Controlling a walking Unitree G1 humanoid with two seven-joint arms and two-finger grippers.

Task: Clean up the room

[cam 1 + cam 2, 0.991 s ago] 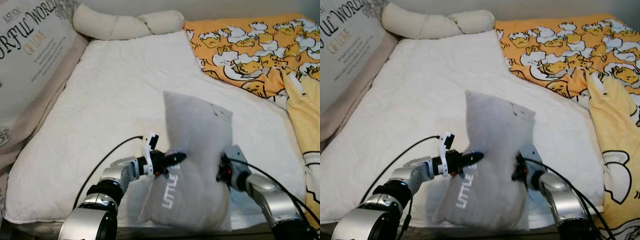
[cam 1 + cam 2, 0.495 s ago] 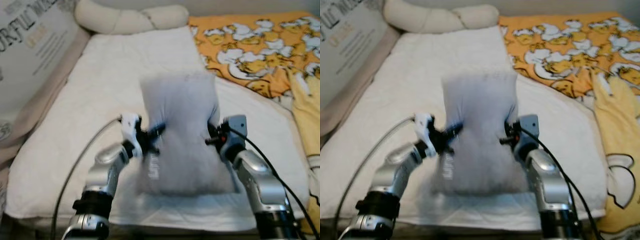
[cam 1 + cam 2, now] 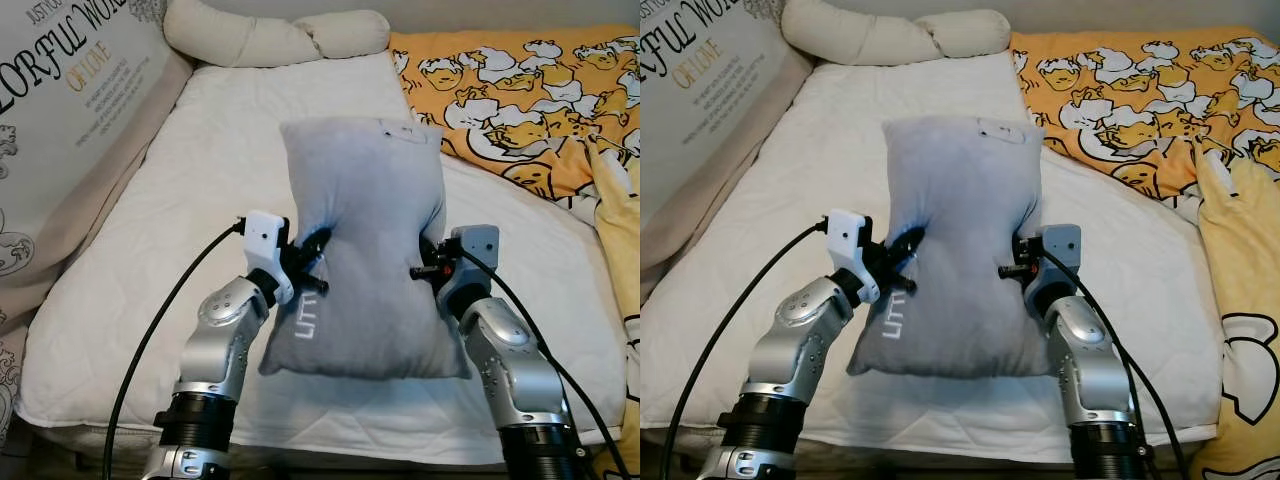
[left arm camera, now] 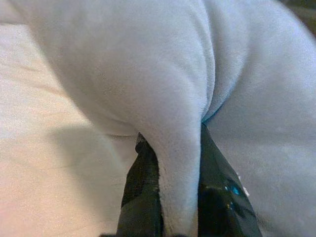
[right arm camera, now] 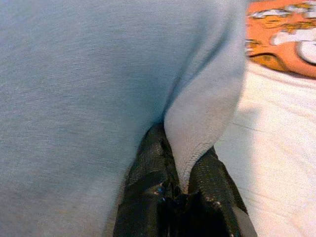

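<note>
Item: grey pillow [image 3: 360, 250], soft plush cover, rectangular, with white lettering partly legible near its lower left corner and a small pale label near the top edge. It is pinched in at mid-height on both sides, giving it a waisted outline.

Position: held upright above the white mattress [image 3: 200, 200], over its near edge and roughly midway between the left and right edges. Whether the bottom edge rests on the mattress cannot be told.

Hold: left gripper [image 3: 312, 262] is clamped on a fold of the pillow's left side; the left wrist view shows fabric squeezed between the two black fingers [image 4: 143, 197]. Right gripper [image 3: 428, 270] is likewise closed on a fold of the right side.

Reason for hold, as judged: a two-sided grip keeps a limp, bulky item level for carrying toward the head of the bed, probably near the cream bolster [image 3: 270, 35] at the far edge.

Adjacent: orange duck-print blanket [image 3: 520, 90] along the right edge; printed cushion [image 3: 60, 110] at the left edge.
</note>
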